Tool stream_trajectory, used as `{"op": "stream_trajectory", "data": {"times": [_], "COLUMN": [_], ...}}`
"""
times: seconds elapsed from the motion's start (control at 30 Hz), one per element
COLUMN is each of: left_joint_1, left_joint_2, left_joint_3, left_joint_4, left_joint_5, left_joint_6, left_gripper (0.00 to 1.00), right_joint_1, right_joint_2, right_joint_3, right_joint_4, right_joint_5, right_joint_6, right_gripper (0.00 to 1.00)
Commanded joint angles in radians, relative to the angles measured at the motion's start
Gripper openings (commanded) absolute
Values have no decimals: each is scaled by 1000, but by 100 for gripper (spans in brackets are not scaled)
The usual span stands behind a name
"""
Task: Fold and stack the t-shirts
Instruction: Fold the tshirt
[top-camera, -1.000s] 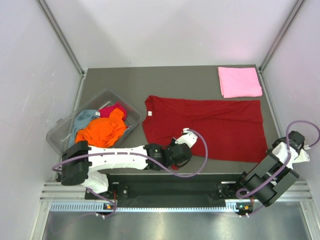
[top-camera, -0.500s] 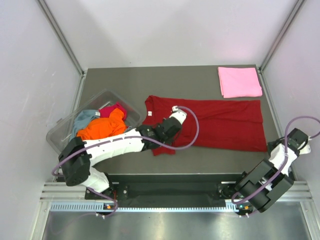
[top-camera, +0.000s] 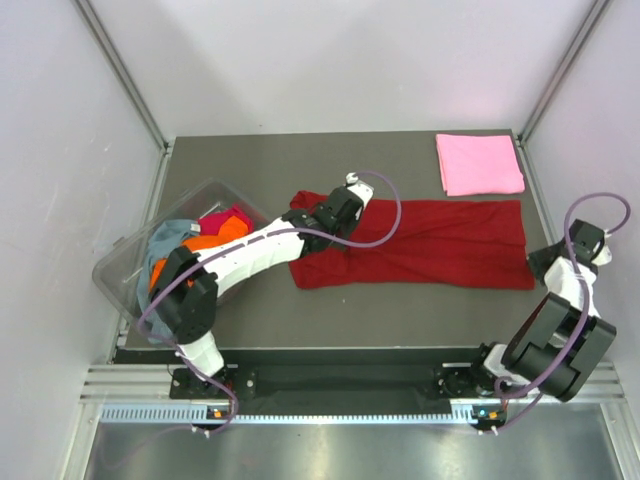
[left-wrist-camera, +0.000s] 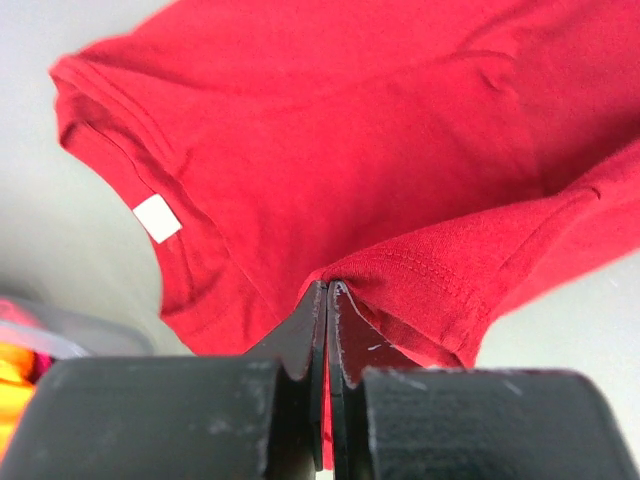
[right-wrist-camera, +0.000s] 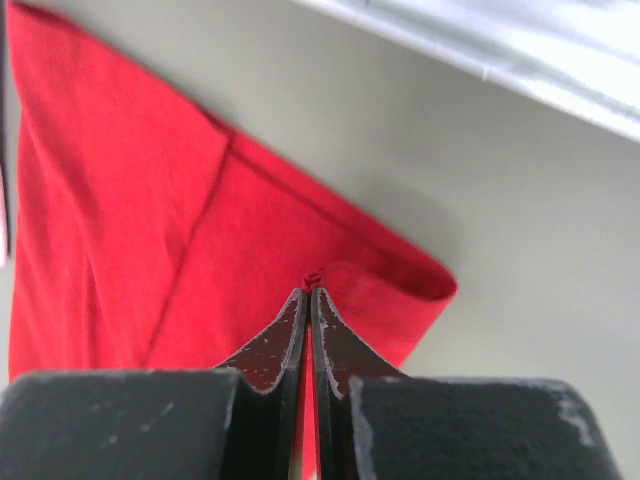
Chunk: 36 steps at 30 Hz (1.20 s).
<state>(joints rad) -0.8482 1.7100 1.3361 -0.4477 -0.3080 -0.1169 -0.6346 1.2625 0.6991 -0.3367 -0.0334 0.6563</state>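
my left claw (left-wrist-camera: 327, 287) is pinching the red shirt (left-wrist-camera: 380, 150) hem, cloth spread just ahead of it. right claw (right-wrist-camera: 309, 293) pinches its corner. looks like mid lengthwise fold. next: lay both edges down ahead, let go. pink shirt (top-camera: 478, 163) lies folded beyond right claw.

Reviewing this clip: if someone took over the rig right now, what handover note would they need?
Grippers: left gripper is shut on the near edge of the dark red shirt, close to its collar. The right gripper is shut on that shirt's right-end corner.
Things: the pink shirt lies folded at the far right corner. The orange shirt, grey-blue shirt and magenta shirt sit in the clear tub on the left.
Done: pink folded; red doubled over lengthwise, not released.
Left: finish the red, stack it, then fold the three in the tub.
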Motion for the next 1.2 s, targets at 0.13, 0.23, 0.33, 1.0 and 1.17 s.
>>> {"op": "stream_trajectory", "data": {"times": [0.13, 0.23, 0.33, 1.0, 1.17], "left_joint_1": [67, 84, 97, 146, 152], "left_joint_2": [95, 115, 141, 250, 267], "left_joint_3": [147, 149, 173, 250, 262], "left_joint_4": [-28, -25, -34, -66, -65], "left_joint_5": [38, 59, 79, 87, 84], "left_joint_6": [56, 56, 57, 75, 80], "left_gripper": [0, 0, 0, 0, 0], "right_joint_1": [6, 12, 18, 96, 98], "right_joint_2": [109, 129, 164, 313, 333], "right_joint_3": [82, 88, 109, 244, 258], "right_joint_4": [67, 102, 110, 54, 65], "right_joint_5": [63, 41, 38, 99, 89], "right_joint_6": [37, 51, 57, 23, 35], "right_gripper": [0, 0, 0, 0, 0]}}
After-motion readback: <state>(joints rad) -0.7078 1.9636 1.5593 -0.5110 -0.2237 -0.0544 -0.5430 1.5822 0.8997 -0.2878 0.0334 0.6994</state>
